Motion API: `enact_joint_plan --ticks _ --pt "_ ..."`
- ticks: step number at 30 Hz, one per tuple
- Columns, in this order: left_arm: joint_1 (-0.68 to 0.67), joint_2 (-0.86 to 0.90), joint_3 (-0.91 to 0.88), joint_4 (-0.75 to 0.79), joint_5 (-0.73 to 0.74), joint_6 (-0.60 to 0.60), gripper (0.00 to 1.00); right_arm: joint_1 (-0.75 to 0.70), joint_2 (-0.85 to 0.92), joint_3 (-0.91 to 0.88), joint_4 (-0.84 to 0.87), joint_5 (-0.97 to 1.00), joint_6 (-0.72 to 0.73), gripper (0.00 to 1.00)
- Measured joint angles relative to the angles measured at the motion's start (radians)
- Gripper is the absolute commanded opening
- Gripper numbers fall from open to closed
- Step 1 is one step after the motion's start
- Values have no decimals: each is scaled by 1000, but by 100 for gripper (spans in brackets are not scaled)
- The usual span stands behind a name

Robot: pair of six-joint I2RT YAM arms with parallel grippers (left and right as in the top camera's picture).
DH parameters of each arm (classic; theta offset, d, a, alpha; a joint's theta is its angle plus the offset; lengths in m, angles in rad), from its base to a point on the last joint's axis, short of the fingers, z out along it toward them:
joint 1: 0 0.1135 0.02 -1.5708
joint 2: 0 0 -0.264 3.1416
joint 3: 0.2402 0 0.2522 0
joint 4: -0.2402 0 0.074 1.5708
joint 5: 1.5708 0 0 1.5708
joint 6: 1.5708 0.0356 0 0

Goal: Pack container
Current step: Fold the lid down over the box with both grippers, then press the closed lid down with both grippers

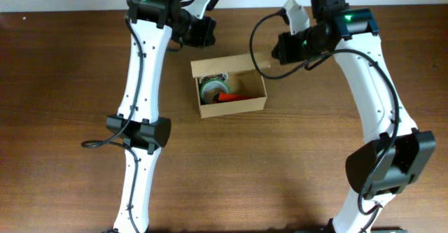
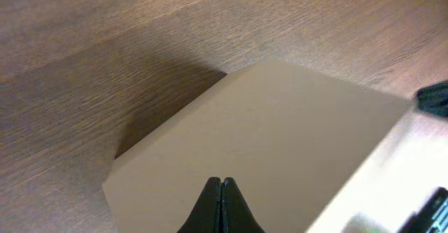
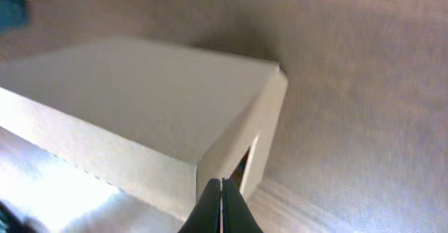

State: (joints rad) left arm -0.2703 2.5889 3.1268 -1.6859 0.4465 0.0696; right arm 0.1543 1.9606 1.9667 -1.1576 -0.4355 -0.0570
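A: Where is the container?
B: The container (image 1: 238,107) sits on the wooden table (image 1: 70,86), about mid-table, between the two arms and a little skewed to the table's edges.
A: What does it look like?
B: A small rectangular box of plain tan-brown cardboard, with no print or marks on it. It is open on top, and its flap (image 1: 260,66) stands up along the far side. In the wrist cameras its outer walls show as smooth, pale, bare card with crisp corners.
A: Anything in it?
B: Yes, a greenish tape roll (image 1: 210,87) lies in the left part, and a red-orange object (image 1: 229,95) is just beside it. I cannot tell what that one is.
A: And the grippers?
B: The left gripper (image 2: 220,182) has its fingers pressed together with nothing between them, poised by the box's far left corner. The right gripper (image 3: 221,182) is likewise closed and empty, near the far right end by the flap.
A: Are they touching the box?
B: I cannot tell from any view. In each wrist camera the closed tips overlap a cardboard wall, but contact is unclear
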Motion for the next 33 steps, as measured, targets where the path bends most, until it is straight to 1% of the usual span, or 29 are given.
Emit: enact_joint_plan --ticks 7,11,15,20,27,31,33 --pt "-53 -7 -8 0 -68 -18 2 25 0 0 -18 46 -11 4" --pt "-65 -8 -48 0 -93 -22 1 25 -5 0 -31 66 -27 4" --pt "-70 -9 -108 0 -126 -26 1 26 -8 0 -85 99 -33 4" --pt "-70 -48 -250 1 -192 -30 2 42 -10 0 -132 136 -48 4" --pt "-83 -204 -510 -1 -272 -33 2 81 -10 0 -164 162 -52 4" --pt "-103 -272 -594 -1 -303 -33 1 88 -11 -11 -156 166 -51 4" --pt "-116 -286 -635 -2 -315 -33 2 89 -17 -61 -136 170 -48 4"
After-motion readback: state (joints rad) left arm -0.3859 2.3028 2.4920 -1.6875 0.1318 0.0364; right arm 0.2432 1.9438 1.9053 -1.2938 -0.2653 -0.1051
